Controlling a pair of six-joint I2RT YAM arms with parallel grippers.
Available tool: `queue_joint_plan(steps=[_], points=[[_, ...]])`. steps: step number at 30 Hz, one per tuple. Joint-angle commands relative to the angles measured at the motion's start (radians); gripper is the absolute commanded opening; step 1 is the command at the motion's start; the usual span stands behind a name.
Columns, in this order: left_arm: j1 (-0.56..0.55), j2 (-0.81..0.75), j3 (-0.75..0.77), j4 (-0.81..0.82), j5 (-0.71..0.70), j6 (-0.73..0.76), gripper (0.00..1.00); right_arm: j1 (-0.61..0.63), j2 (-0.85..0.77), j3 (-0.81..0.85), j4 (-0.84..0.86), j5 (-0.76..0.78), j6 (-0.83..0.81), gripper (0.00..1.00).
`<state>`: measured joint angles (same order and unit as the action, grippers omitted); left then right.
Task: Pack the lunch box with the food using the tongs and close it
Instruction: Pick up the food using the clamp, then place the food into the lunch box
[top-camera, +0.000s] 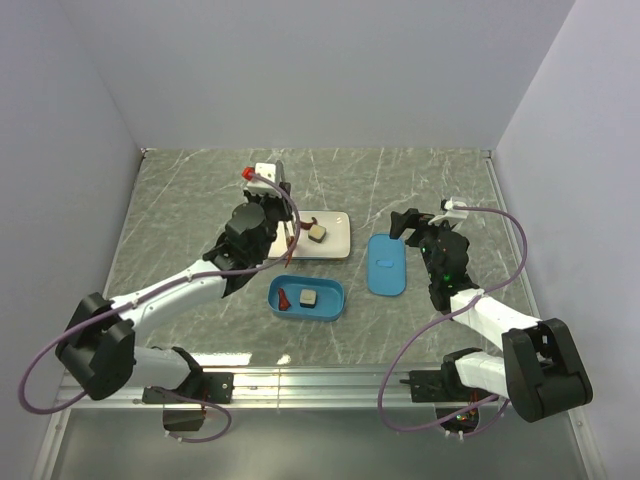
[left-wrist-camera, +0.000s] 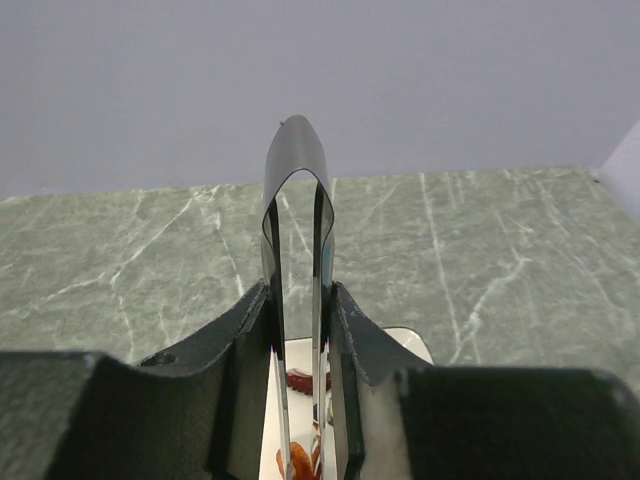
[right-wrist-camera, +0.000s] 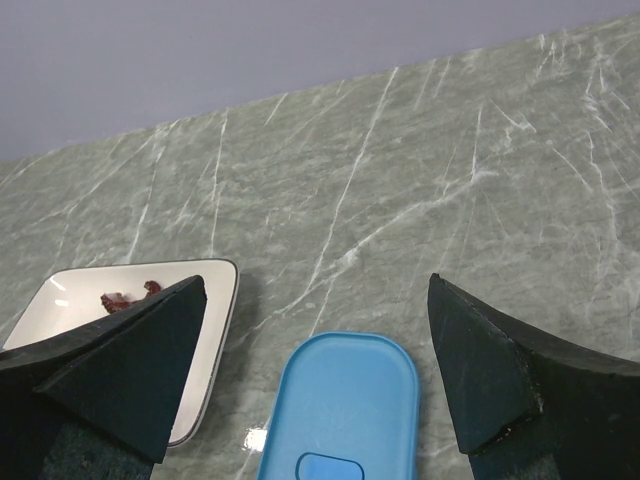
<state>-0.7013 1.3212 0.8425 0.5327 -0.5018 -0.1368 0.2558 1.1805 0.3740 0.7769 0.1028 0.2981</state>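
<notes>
The lunch box (top-camera: 338, 298) lies open at the bench's (top-camera: 190, 200) near middle, long axis left-right, just nearer than the white plate (top-camera: 338, 243) over whose red bits (left-wrist-camera: 297, 380) the left jaws pinch the tongs (left-wrist-camera: 297, 145), while the right jaws gape wide above the lid (right-wrist-camera: 345, 400).

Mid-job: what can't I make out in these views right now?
- Left wrist: tongs tips, cut off by the bottom edge; whether they pinch food is unclear.
- Top: left side of the plate, behind the left arm.
- Right wrist: lid near end cut off; plate partly behind a right pincer finger.
</notes>
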Motion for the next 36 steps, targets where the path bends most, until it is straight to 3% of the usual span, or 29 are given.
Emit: queue_joint_plan(steps=[1,9,22,36], points=[[-0.035,-0.079,-0.009,0.032,-0.038,0.037,0.09,0.003,-0.001,0.032,0.047,-0.003,-0.005,0.98],[-0.105,-0.155,-0.029,-0.005,-0.075,0.046,0.09,0.003,-0.007,0.026,0.048,0.0,-0.004,0.98],[-0.328,-0.26,-0.082,-0.054,-0.122,0.059,0.09,0.002,-0.005,0.026,0.048,-0.003,-0.001,0.98],[-0.399,-0.252,-0.077,-0.063,-0.1,0.052,0.09,0.003,-0.004,0.026,0.045,-0.008,-0.001,0.98]])
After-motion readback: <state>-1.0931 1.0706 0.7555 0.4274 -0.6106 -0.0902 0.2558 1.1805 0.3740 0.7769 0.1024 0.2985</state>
